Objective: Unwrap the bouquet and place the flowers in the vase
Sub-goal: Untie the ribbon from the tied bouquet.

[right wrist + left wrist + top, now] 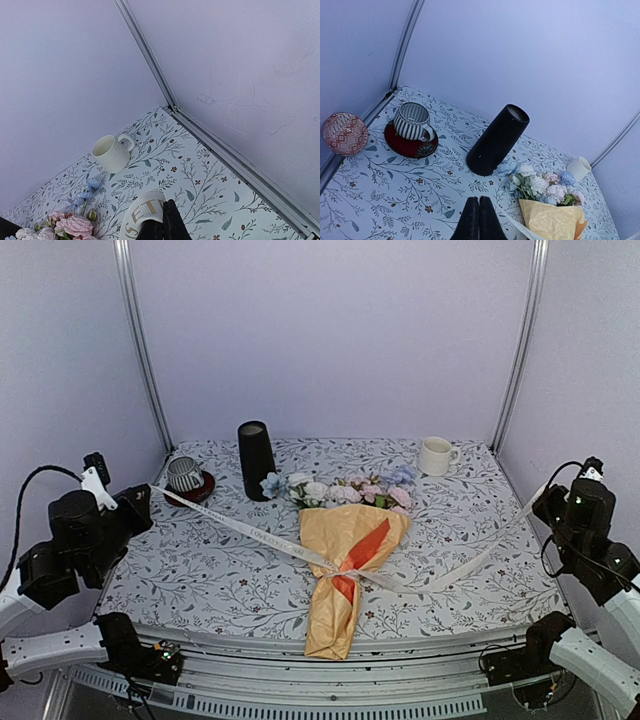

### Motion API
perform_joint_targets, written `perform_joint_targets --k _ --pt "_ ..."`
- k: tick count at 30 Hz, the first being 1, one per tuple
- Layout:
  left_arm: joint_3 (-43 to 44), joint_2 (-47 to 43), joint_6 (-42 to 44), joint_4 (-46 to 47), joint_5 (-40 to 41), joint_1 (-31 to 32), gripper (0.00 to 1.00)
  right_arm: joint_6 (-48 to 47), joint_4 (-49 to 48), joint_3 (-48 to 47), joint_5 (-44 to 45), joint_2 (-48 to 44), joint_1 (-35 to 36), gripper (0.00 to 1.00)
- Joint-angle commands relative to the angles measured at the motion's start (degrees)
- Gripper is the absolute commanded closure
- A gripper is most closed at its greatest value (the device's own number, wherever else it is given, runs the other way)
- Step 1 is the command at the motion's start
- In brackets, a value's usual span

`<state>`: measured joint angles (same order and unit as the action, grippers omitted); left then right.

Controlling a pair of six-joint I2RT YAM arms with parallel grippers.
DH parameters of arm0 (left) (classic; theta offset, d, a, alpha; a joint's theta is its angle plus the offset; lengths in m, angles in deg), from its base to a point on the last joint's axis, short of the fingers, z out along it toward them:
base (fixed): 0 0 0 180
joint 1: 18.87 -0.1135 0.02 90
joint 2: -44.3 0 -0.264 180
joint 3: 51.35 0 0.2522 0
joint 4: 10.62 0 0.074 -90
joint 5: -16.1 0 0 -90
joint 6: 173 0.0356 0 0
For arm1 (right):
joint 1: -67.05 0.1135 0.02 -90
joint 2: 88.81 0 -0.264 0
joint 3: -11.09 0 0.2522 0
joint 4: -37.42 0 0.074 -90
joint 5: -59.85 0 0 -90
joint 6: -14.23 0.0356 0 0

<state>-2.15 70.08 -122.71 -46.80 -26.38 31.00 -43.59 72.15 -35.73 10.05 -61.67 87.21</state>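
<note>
My left end effector [479, 205] and right end effector [167, 206] each clench a ribbon [250, 528] end near opposite table [200, 580] edges; the bouquet [345, 540] lies mid-table, vase [255, 460] upright behind it.

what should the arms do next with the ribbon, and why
Probably let go of both ends, then reach in over the bouquet. The left gripper and right gripper are each shut on an end of the ribbon, which is stretched out sideways but still looks tied around the bouquet, so the paper likely cannot open yet.
</note>
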Motion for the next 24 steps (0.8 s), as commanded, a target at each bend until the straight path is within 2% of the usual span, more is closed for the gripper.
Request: perform_joint_targets --k 1,6,11,14,20,21,22,24 --pt "-0.41 -1.58 -0.55 -2.20 2.67 -0.66 1.00 0.45 0.45 -1.30 0.57 1.62 -0.29 0.97" --pt "-2.45 -1.82 -2.30 -2.45 3.64 -0.74 1.00 0.15 -0.91 -1.07 -3.23 4.69 -0.24 0.96" --pt "-8.04 2.96 -5.91 2.19 -1.45 -1.83 1.00 -0.94 -2.36 -2.17 -11.95 14.56 -0.37 0.96" --pt "-9.33 8.24 -6.90 4.50 -7.06 -5.09 1.00 -0.19 -2.33 -3.44 -14.27 18.92 -0.39 0.94" --pt "-7.78 13.68 -7.45 3.32 -17.55 -14.83 0.99 2.80 2.10 -6.33 -10.64 23.55 -1.73 0.88" --pt "-7.64 13.92 -6.93 3.42 -19.13 -16.27 0.96 2.87 2.60 -6.52 -10.61 23.74 -2.18 0.79" --pt "-7.40 14.01 -6.51 3.20 -20.42 -17.74 0.87 3.15 3.46 -6.71 -10.38 23.77 -2.62 0.71" --pt "-5.97 13.89 -7.62 0.02 -19.46 -19.89 0.61 3.90 5.37 -7.44 -9.30 23.71 -3.09 0.67"
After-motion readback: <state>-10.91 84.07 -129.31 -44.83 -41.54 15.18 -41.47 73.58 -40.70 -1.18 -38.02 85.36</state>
